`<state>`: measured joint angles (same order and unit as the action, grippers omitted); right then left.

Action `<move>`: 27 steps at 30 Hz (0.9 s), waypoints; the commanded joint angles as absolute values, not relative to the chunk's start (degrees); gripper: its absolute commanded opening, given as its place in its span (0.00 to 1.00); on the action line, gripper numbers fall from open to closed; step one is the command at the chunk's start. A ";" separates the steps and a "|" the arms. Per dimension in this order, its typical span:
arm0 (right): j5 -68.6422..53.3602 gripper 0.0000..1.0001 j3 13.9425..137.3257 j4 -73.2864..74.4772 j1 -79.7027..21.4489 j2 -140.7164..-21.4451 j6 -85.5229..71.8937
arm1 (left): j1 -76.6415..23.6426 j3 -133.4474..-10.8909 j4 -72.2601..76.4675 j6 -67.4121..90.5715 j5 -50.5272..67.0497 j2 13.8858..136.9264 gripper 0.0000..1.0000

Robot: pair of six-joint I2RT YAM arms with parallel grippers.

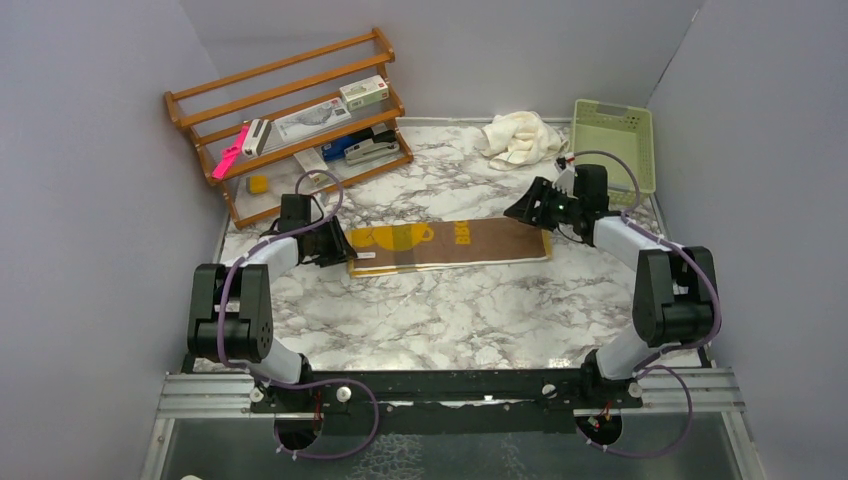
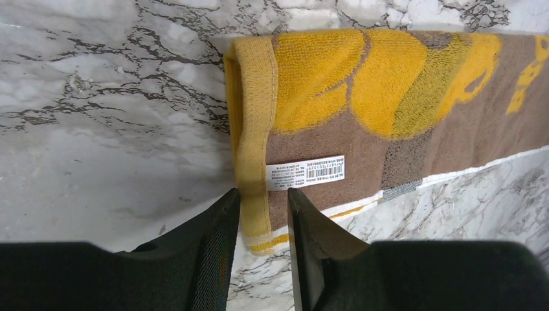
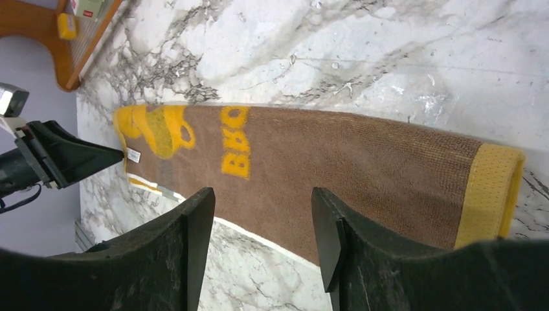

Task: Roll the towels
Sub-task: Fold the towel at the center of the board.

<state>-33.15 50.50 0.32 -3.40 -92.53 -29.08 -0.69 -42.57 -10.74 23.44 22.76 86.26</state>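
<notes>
Rolling has not begun: the mustard-and-brown terry towel (image 1: 470,243) lies as a flat folded strip in the middle of the marbled table surface (image 1: 430,310), and the crumpled cream cloth towel (image 1: 520,138) sits by the far edge. The left gripper (image 2: 263,191) straddles the strip's left hem, but I cannot tell whether it pinches; the right gripper (image 3: 262,192) hangs unclenched over the right end. Next, that hem likely needs pinching and turning over onto the strip.

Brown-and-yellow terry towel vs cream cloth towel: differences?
The brown-and-yellow terry towel lies flat as a long strip; the cream cloth towel is a crumpled heap. The brown one lies in the middle; the cream one is at the back, beside the pale green plastic basket. The left gripper straddles the brown towel's yellow hem; nothing is at the cream one. Neither is rolled yet.
</notes>
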 commanded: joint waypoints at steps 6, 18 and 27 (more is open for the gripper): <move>-33.88 0.58 51.86 2.64 -3.29 -89.20 -27.64 | -0.18 -40.50 -5.40 26.89 26.70 88.77 0.35; -35.21 0.58 51.52 2.29 -3.33 -88.79 -27.49 | -0.20 -39.57 -6.59 27.57 23.07 87.51 0.56; -35.32 0.58 51.30 2.36 -3.30 -88.32 -27.19 | -0.18 -42.23 -12.23 25.31 18.28 85.74 0.58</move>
